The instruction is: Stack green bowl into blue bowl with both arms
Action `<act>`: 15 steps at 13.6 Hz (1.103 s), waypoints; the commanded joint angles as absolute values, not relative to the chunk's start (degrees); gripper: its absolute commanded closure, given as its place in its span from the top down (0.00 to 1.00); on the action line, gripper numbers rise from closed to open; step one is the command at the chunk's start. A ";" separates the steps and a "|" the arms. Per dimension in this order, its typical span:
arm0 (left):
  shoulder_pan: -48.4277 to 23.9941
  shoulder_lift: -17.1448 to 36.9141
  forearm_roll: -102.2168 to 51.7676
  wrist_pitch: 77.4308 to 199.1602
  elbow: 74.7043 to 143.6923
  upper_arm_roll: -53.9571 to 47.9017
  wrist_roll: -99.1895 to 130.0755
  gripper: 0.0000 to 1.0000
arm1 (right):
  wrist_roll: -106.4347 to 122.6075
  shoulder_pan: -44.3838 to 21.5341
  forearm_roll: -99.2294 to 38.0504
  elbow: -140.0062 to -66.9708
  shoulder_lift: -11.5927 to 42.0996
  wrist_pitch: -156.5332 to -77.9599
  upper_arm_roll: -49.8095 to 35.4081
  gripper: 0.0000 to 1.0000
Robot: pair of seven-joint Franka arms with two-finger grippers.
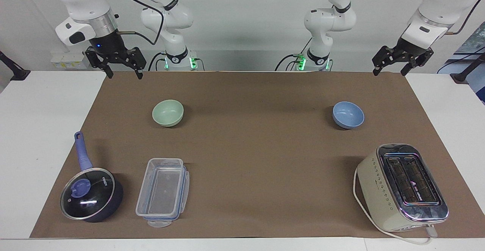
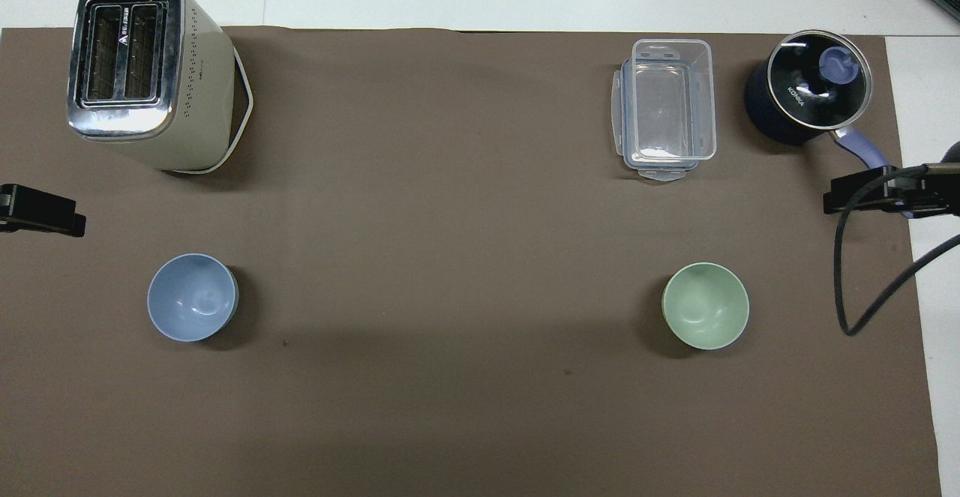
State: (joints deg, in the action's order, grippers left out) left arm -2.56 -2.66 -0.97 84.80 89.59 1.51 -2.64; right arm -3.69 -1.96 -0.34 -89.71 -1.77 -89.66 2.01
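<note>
on brown-papered counter, green bowl lies below empty, spread-open right claw; blue bowl below empty, spread-open left claw.

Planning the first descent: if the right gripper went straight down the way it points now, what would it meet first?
Probably the brown mat; the open right gripper hangs there, clear of the green bowl.

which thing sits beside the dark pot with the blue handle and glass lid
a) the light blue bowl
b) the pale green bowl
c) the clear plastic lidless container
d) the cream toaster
c: the clear plastic container lies right beside the dark lidded pot at the right arm's end of the table.
</note>
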 commanded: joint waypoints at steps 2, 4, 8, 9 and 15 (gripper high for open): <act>0.17 -6.15 -1.41 88.41 96.22 1.41 -7.63 1.00 | -4.39 -1.76 -0.79 -88.94 -1.23 -89.03 1.76 1.00; 1.49 -7.55 -1.41 90.61 99.74 1.41 -9.75 1.00 | -4.39 -1.84 -0.79 -89.47 -1.76 -88.77 1.67 1.00; 2.29 -8.00 -1.41 94.38 104.49 1.49 -11.16 1.00 | -3.96 -1.85 -0.79 -89.91 -2.02 -87.89 1.67 1.00; 2.29 -8.52 -1.41 96.13 106.59 1.41 -11.25 1.00 | -3.87 -1.93 -0.79 -90.35 -2.20 -87.89 1.67 1.00; 2.29 -12.39 -1.41 107.91 120.92 1.41 -11.25 1.00 | -3.78 -1.85 -0.70 -90.44 -2.37 -88.15 1.67 1.00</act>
State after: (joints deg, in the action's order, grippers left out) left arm 1.84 -8.56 -0.97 103.54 114.45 1.59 -10.25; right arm -3.69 -2.09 -0.34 -89.88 -1.76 -88.25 1.99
